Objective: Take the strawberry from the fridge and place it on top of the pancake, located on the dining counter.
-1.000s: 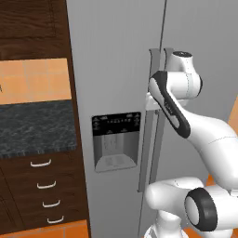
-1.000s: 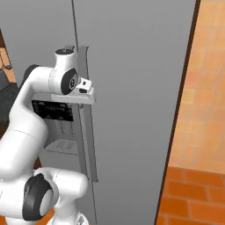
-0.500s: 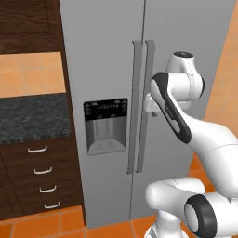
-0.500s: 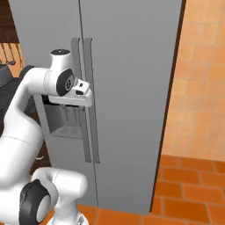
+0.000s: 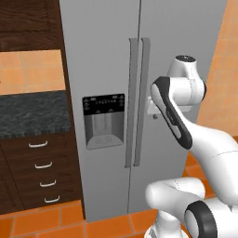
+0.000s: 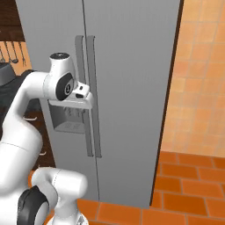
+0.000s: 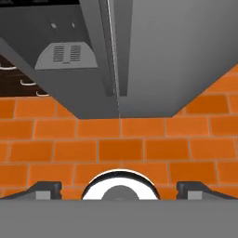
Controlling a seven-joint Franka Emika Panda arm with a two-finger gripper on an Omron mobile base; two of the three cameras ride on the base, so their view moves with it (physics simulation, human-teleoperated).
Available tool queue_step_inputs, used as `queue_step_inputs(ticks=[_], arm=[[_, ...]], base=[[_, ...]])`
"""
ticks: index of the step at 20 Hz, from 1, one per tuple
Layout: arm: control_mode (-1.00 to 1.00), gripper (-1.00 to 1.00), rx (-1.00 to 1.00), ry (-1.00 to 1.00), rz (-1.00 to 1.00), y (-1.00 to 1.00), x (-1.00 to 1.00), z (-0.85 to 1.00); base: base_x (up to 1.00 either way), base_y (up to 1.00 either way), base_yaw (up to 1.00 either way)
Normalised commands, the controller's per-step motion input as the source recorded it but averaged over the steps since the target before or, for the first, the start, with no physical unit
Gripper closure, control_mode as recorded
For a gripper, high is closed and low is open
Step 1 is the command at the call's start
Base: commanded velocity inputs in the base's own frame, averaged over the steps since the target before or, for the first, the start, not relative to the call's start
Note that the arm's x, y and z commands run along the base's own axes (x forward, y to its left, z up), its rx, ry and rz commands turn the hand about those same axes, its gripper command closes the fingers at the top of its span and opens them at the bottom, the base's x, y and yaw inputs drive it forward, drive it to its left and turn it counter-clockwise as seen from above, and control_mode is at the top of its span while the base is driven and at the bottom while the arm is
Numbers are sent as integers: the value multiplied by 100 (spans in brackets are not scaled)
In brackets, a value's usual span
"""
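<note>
The arm (image 5: 186,135) is showing glossy white rounded shells, with a dark grey band running along one link and black rings circling the joints toward 5 o'clock.

Premises: a domestic kitchen. A tall grey two-door fridge (image 5: 139,93) with water dispenser (image 5: 103,121) stands closed. Dark wood drawers (image 5: 39,172) sit under a black stone surface (image 5: 32,114). Orange tiled floor (image 6: 193,184); utensils (image 6: 9,50) hang on the wall.
</note>
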Motion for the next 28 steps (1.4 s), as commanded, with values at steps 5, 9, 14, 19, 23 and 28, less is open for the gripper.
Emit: queue_step_inputs(ticks=[5, 9, 14, 19, 23, 28], arm=[[-100, -100, 0, -24, 1, 0, 80, -27], [-100, -100, 0, -26, 1, -3, 100, -14], [-100, -100, 2, -2, 9, -18, 96, 0], [-100, -100, 0, -2, 2, 0, 75, -11], [-100, -100, 0, -7, 0, 8, 53, -7], [-100, -100, 0, -7, 0, -1, 65, -14]], base=[[0, 0, 0], [0, 0, 0], [0, 0, 0], [0, 0, 0], [0, 0, 0], [0, 0, 0]])
